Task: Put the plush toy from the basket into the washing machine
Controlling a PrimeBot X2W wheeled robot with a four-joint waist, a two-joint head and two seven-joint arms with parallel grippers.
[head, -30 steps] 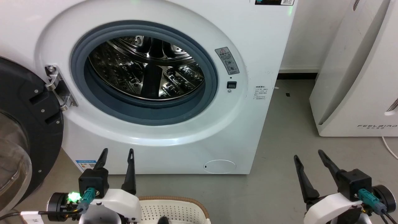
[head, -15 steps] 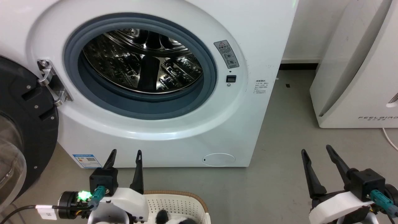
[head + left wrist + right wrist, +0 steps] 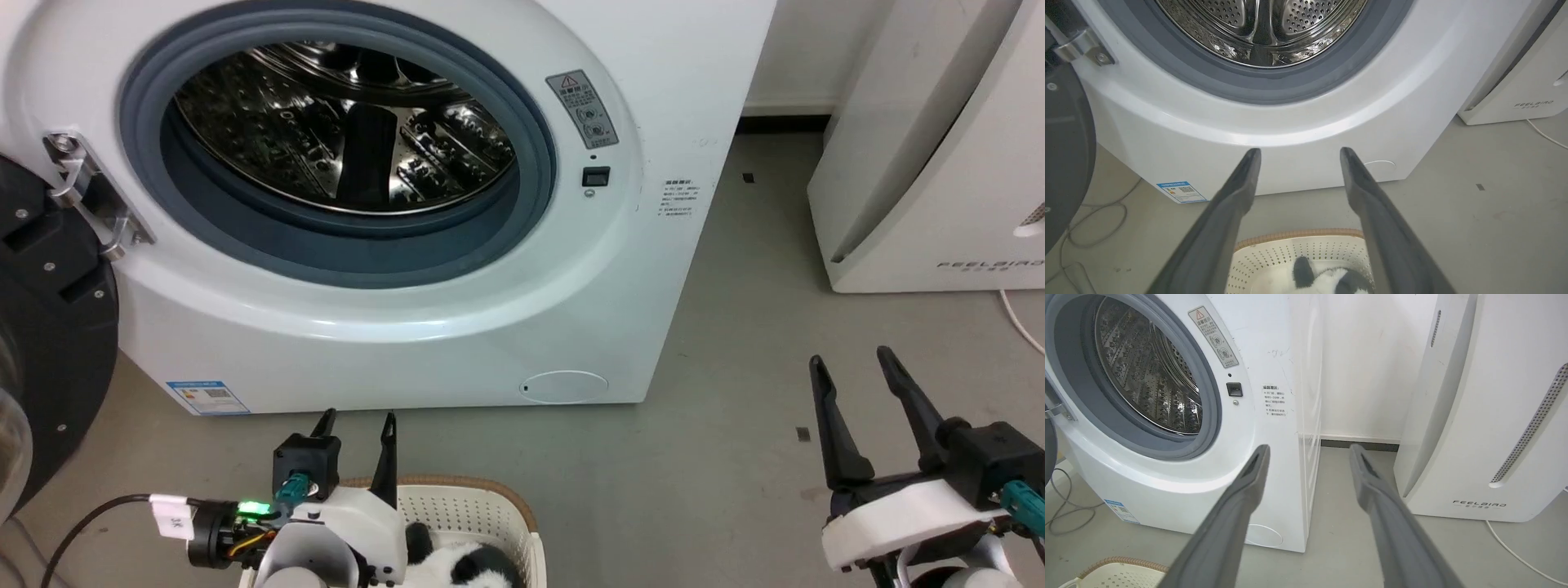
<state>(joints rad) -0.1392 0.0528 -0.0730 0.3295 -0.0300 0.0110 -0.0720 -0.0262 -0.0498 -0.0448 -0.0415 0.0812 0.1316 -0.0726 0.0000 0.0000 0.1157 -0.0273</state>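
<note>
A white front-loading washing machine (image 3: 424, 327) stands with its black-framed door (image 3: 49, 327) swung wide to the robot's left, baring the grey gasket (image 3: 326, 245) and the shiny steel drum (image 3: 269, 122) behind it. The drum holds no laundry that can be seen.

On the grey floor (image 3: 735, 425) just before the machine sits the basket (image 3: 490, 500), cream-white and perforated with a brown rim, cut off by the bottom edge of the head view. The plush toy (image 3: 469, 565) lies inside it, its black-and-white fur partly visible, one black ear raised toward the basket's far wall.

The left gripper (image 3: 359, 416) hangs over the basket's left side, long dark fingers pointing at the foot of the washer. Its jaws are spread and hold nothing, and in the left wrist view the toy shows low between them, untouched. A green light (image 3: 253, 509) glows on that wrist.

The right gripper (image 3: 849, 357) is well apart to the right, above bare floor. Its jaws are likewise spread and empty, aimed toward the gap between the washer and a white slanted appliance (image 3: 939, 163) marked FEELBIRD. A white cable (image 3: 1020, 322) trails on the floor beside that appliance, and a blue label (image 3: 208, 396) marks the washer's lower left corner.
</note>
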